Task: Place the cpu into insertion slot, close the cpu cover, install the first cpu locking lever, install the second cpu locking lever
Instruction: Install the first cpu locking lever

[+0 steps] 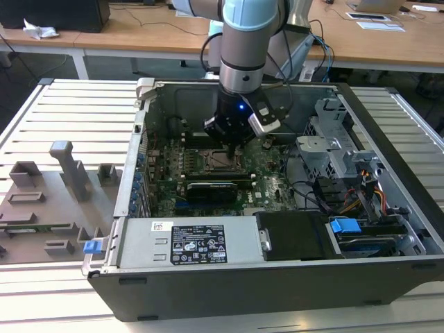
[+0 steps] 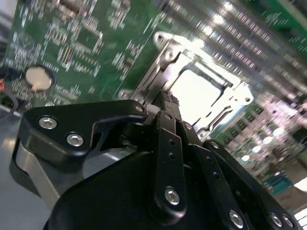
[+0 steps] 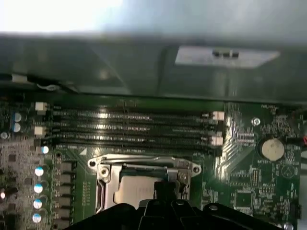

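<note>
1. Motherboard (image 3: 249, 158) green, fine pale traces
2. cpu (image 3: 136, 190) dull pale silver-grey top
3. cpu cover (image 3: 144, 164) bright silvery metal frame
4. gripper (image 2: 165, 103) matte black, silver screw heads
5. Memory slots (image 3: 129, 127) black, white end clips
6. Coin cell (image 3: 272, 149) pale silver
7. Arm (image 1: 253, 21) light blue and grey

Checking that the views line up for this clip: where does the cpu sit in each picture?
Exterior view: cpu inside the open computer case, directly under the gripper.
Second wrist view: pale square framed by the cpu cover, just beyond the gripper.
First wrist view: pale square under the cover frame, partly behind the gripper.
Shared landmark: the round coin battery in both wrist views.
</note>
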Motion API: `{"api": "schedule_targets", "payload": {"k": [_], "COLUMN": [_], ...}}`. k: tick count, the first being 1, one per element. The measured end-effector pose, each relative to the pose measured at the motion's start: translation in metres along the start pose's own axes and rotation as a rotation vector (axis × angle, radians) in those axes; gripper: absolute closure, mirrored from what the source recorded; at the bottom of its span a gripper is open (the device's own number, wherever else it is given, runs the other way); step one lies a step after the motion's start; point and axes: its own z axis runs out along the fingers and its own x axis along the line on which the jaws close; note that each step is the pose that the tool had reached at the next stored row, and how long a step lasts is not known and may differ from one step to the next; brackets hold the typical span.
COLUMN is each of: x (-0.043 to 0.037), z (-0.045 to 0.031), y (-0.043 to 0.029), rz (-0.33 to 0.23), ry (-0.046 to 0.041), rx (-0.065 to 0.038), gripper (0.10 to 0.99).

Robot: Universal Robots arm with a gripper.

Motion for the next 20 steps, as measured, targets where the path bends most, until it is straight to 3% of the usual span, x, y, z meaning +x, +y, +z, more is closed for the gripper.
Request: {"api": "schedule_targets", "payload": {"k": [4, 7, 11, 20], "x": [0.0004, 0.0004, 0.0004, 0.0004], "z": [0.0, -0.0013, -0.0108, -0.0232], "y": [-0.0076, -0.008, -0.0079, -0.0078], "rz": [0.0, 0.0, 0.0, 0.0], "ry": [0.0, 0.0001, 0.0001, 0.0], "rx": [0.0, 0.0, 0.0, 0.0], "gripper": [0.98, 0.98, 0.98, 0.98]}}
